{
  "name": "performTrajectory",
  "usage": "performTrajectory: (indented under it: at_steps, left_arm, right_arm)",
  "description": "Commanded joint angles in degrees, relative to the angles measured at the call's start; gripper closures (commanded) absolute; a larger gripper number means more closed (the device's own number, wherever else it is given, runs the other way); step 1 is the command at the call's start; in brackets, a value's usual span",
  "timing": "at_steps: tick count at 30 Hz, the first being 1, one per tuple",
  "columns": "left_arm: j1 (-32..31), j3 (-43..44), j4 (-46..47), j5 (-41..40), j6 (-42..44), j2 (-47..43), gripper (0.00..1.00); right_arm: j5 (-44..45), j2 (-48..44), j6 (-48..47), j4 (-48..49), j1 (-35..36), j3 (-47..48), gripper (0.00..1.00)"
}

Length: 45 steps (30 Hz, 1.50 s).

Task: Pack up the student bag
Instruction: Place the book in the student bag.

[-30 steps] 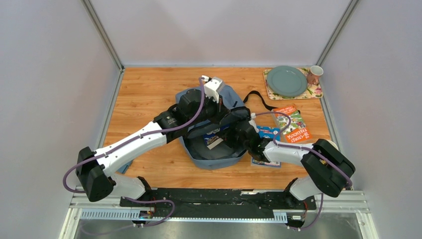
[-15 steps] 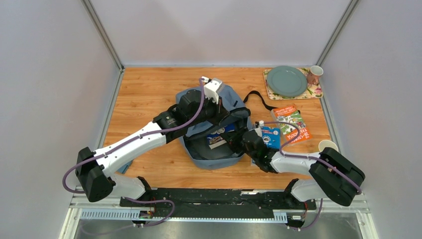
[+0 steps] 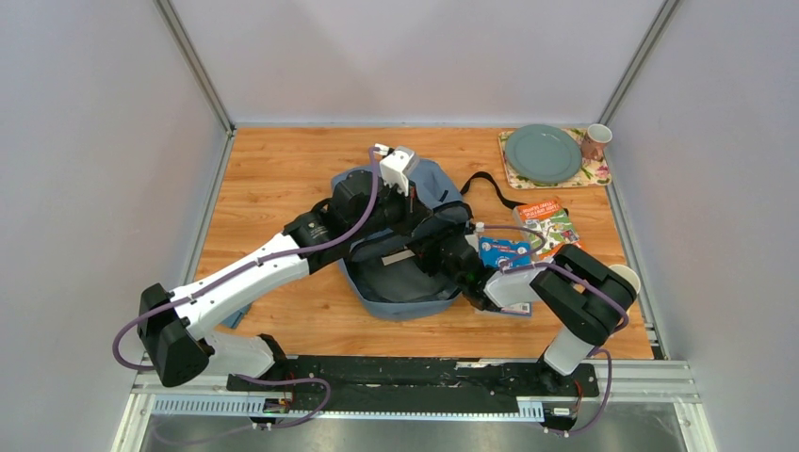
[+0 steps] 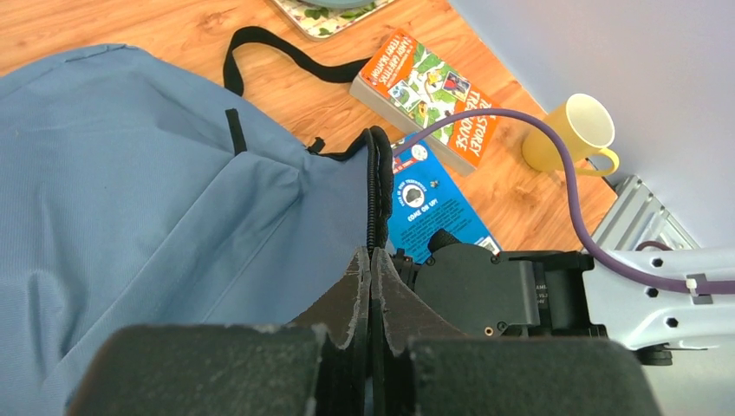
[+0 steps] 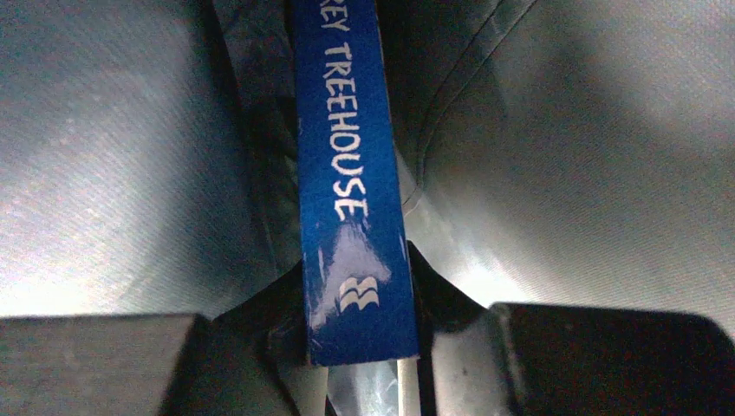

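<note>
The student bag (image 3: 396,282), a grey-blue fabric backpack, lies open in the middle of the table. My left gripper (image 3: 430,212) is shut on its dark zip edge (image 4: 374,199) and holds the opening up; the jaws meet on the zip in the left wrist view (image 4: 372,260). Reaching into the opening from the right, my right gripper (image 3: 448,256) is shut on a blue book. In the right wrist view that book's spine (image 5: 351,199), lettered TREEHOUSE, stands between the fingers of this gripper (image 5: 360,325), with the bag's grey lining (image 5: 572,173) all around.
A second blue book (image 3: 504,252) and an orange-and-green book (image 3: 548,226) lie right of the bag. A yellow mug (image 3: 624,277) stands near the right edge. At the back right, a green plate (image 3: 542,153) sits on a placemat with a cup (image 3: 595,141). A black strap (image 3: 485,185) trails behind the bag.
My right arm has swung left and pushed deeper into the bag with the blue book. My left gripper has kept its hold on the zip edge.
</note>
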Motion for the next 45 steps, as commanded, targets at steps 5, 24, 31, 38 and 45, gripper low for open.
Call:
performTrajectory:
  at_steps: [5, 24, 31, 38, 45]
  left_arm:
    - [-0.1, -0.6, 3.5, -1.2, -0.3, -1.6, 1.00]
    - [0.4, -4.4, 6.8, -3.6, 0.2, -4.6, 1.00]
    - [0.4, -5.0, 5.9, -2.7, -0.2, -4.9, 1.00]
    - [0.3, -4.7, 5.8, -1.7, -0.5, -4.3, 1.00]
    - [0.4, -4.2, 5.6, -0.5, -0.4, -3.7, 1.00]
  right_arm:
    - [-7.9, 0.0, -4.4, -10.0, -2.4, 1.2, 0.54]
    - [-8.8, -12.1, -8.4, -14.5, -2.7, -5.5, 0.72]
    - [-10.2, -9.7, -10.5, -20.0, -3.3, 0.6, 0.73]
    - [-7.2, -9.2, -10.0, -24.8, -3.4, 1.4, 0.57]
    - [-7.6, -2.1, -12.0, -15.5, -3.5, 6.5, 0.66]
